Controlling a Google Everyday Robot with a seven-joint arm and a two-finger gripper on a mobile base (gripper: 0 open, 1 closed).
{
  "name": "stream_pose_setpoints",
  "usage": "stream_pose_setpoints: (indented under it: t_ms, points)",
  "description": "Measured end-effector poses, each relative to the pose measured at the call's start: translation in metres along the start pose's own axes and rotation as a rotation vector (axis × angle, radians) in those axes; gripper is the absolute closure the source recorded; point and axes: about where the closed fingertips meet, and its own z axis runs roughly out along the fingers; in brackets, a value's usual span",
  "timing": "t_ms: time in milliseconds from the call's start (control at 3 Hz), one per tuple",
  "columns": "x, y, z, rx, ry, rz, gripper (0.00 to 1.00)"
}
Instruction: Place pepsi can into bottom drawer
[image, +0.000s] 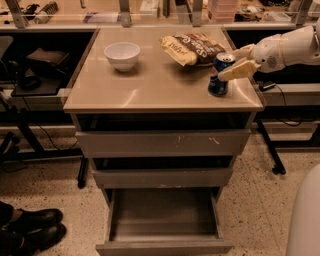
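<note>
Pepsi can (218, 85) upright at near right corner of tabletop (150, 87), gripper (227, 64) at its upper half, clamped or not impossible to tell; bottom drawer (162, 215) open below; likely light, slick, thin-walled, best taken mid-body

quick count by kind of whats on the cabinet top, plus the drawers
bowls: 1, the white bowl
snack bags: 1, the chip bag
cans: 1, the pepsi can, with the gripper at its upper part
drawers: 3, top drawer, middle drawer, bottom drawer pulled out furthest
total: 6
</note>
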Motion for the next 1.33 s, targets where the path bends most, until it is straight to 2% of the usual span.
stream_pose_setpoints:
  t_ms: [667,1000,1333]
  points:
    - [0.000,0.000,0.000,0.000,0.000,0.000,0.86]
    - [0.000,0.000,0.000,0.000,0.000,0.000,1.00]
    - [0.009,0.018,-0.005,-0.017,-0.001,-0.007,1.00]
